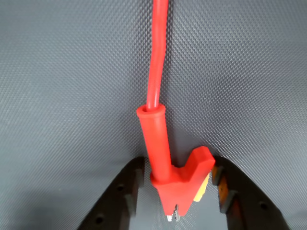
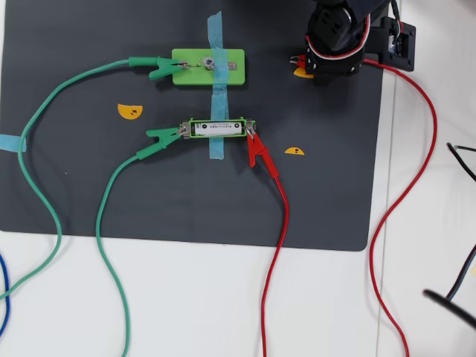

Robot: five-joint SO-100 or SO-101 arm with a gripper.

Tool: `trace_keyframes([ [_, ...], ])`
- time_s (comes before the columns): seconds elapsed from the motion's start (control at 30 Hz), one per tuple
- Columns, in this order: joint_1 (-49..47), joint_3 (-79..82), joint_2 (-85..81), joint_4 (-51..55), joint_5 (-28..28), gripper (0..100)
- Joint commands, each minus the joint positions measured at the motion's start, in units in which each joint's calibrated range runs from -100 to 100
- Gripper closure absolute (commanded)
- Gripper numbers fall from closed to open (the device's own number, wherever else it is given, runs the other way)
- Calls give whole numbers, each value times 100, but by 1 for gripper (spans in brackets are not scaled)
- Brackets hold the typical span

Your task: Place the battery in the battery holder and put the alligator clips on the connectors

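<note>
Arm (image 2: pixel 349 33): black housing, carrying red, white and black cable strands across its top. Fingers (image 1: pixel 117 201): matte black plastic, notched inner edges, small round holes.

In the overhead view, the battery (image 2: pixel 218 129) lies in the battery holder (image 2: pixel 217 120), below the block (image 2: pixel 230 76).

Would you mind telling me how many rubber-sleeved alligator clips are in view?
4: a green clip on the light-green bulb block; a green and a red clip on the battery holder; a red clip in the gripper.

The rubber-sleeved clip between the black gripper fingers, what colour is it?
Red, clearest in the wrist view.
</note>
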Motion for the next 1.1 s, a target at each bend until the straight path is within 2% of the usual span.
trace_keyframes([
  [0.0,57,-281,17,8,-21,85],
  [0.23,57,-281,17,8,-21,85],
  [0.4,57,-281,25,8,-21,81],
  [1.07,-166,-220,34,8,-21,81],
])
